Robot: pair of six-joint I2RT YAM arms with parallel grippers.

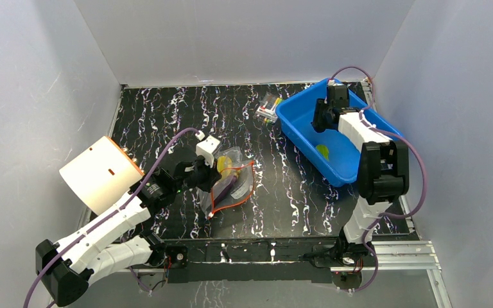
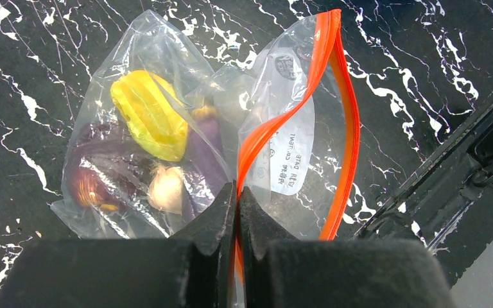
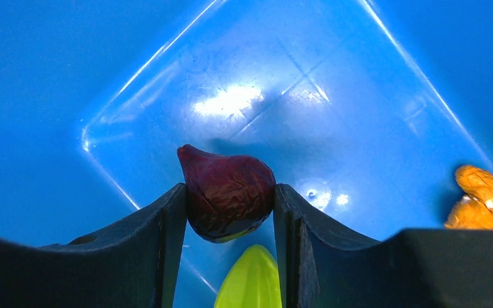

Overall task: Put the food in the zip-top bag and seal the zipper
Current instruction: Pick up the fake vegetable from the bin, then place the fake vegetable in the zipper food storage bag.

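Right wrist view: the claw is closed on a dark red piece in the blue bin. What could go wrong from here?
1. The right claw pinches the rounded dark red piece at its fingertips only; it may squirt out on the lift.
2. The left claw holds just one zipper lip, and though the zip-top bag mouth is wide open, the piece may land outside.

We see the left arm (image 1: 108,226) and right arm (image 1: 357,131) clad in white shells with black joints. Purple cables (image 1: 353,67) loop along both. Their gripper fingers (image 3: 160,256) are matte black.
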